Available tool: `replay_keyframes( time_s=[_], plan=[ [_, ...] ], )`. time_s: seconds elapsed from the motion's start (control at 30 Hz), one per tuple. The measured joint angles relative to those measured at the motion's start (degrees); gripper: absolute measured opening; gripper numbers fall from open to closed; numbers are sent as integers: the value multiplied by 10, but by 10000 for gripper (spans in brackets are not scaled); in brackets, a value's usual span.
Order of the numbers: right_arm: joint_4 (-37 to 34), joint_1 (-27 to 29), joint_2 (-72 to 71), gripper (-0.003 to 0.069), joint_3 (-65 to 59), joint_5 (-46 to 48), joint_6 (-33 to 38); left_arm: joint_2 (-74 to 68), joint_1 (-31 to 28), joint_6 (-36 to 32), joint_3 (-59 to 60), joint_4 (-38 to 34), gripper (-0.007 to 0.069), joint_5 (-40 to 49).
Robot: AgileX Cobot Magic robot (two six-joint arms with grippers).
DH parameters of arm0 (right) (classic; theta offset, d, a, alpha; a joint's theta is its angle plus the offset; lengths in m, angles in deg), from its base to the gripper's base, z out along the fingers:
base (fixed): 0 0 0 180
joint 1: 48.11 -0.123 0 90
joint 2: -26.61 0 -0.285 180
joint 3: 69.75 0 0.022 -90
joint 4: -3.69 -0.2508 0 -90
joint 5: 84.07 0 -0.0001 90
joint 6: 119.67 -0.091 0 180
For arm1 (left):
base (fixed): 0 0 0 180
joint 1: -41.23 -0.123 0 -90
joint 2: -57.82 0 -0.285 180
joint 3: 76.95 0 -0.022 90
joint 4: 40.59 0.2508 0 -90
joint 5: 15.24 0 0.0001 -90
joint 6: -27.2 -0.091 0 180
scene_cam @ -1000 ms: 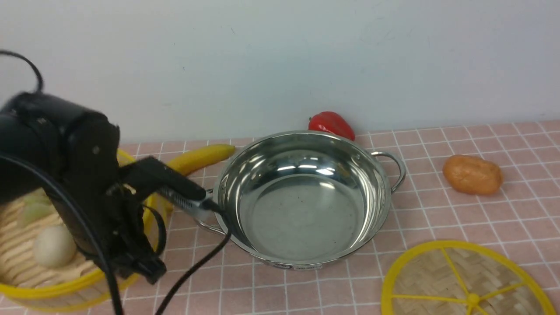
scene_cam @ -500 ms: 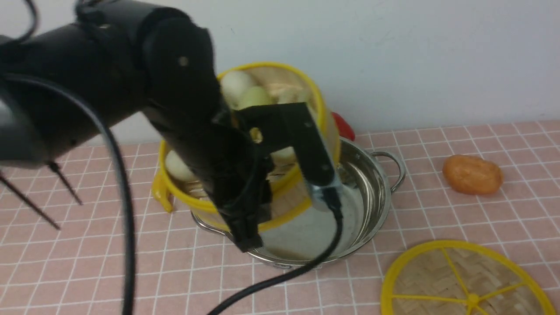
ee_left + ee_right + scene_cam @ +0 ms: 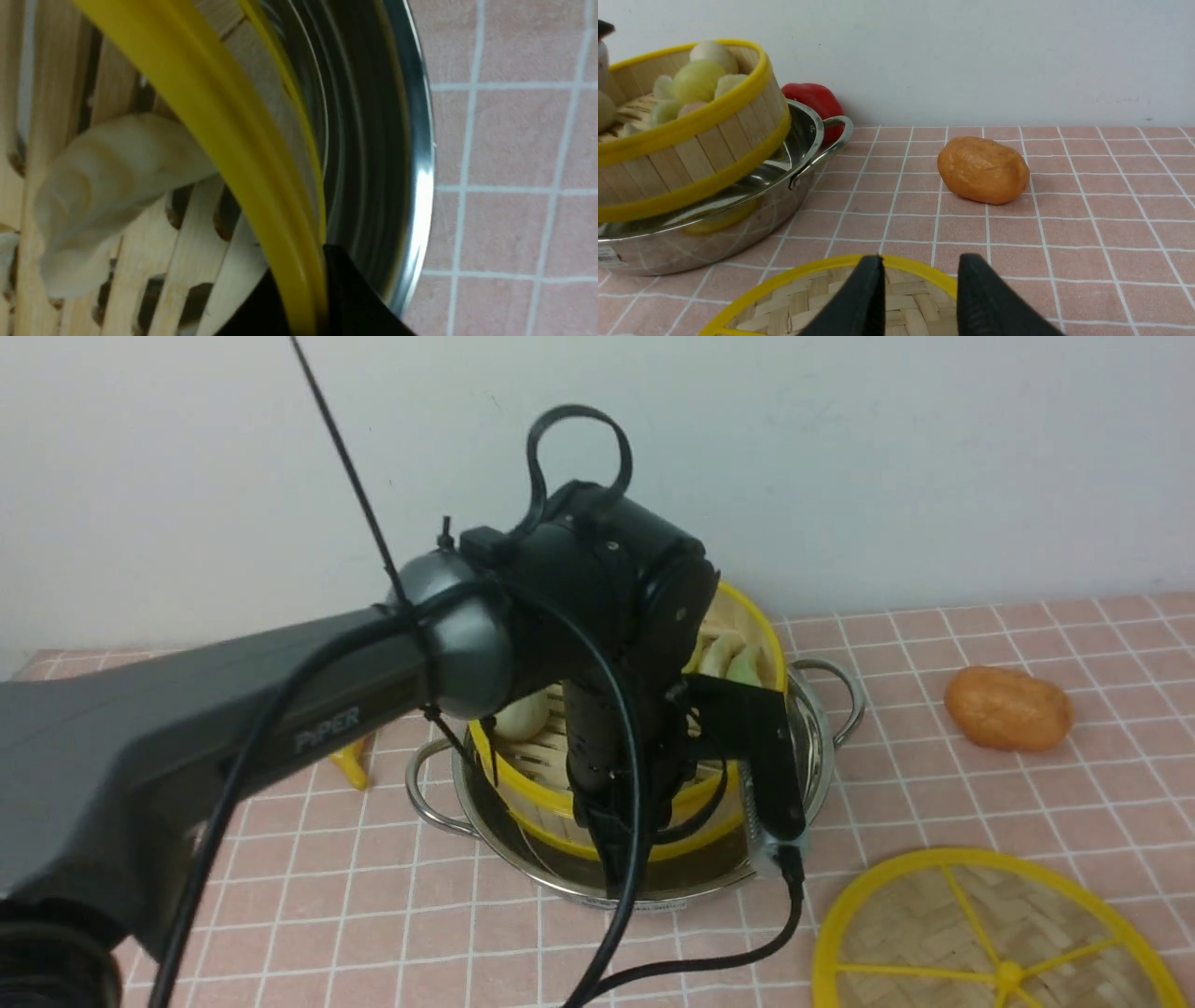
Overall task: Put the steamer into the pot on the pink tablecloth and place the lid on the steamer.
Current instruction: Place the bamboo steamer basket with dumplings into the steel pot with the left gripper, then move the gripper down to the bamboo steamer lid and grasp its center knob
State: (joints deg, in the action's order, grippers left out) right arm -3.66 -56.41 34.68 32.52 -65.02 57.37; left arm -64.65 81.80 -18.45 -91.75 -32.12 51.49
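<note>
Steel is slick, and that is my worry. The steamer sits tilted in the pot, its far side riding higher than the side I hold. I cannot tell whether its base has reached the pot's floor. If I let go now, I judge it would drop unevenly: the low edge could slide on the metal, the basket could come to rest cocked against the wall, and the dumplings could roll into a heap. A crooked basket would then leave the lid sitting askew. Pushing down while it is tilted might also skid the pot across the cloth. My hold is only a thin pinch on one edge, so the loaded basket could twist out of it.

My left gripper is pressed nearly together, pinching the steamer's yellow rim with one finger inside the wall and one outside. My right gripper hangs just over the near edge of the lid, jaws parted, holding nothing.
</note>
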Motion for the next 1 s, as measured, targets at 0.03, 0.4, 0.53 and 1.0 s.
replay_keyframes(
  time_s=[0.03, 0.4, 0.53, 1.0],
  plan=[
    [0, 0, 0, 240, 0, 0, 0, -6, 0, 0, -1, -1, 29, -6],
    [0, 0, 0, 240, 0, 0, 0, -27, -1, 18, -2, -4, 97, -28],
    [0, 0, 0, 240, 0, 0, 0, -27, -2, 28, -4, -6, 223, -13],
    [0, 0, 0, 240, 0, 0, 0, 43, -4, 172, -113, 66, 358, 24]
  ],
)
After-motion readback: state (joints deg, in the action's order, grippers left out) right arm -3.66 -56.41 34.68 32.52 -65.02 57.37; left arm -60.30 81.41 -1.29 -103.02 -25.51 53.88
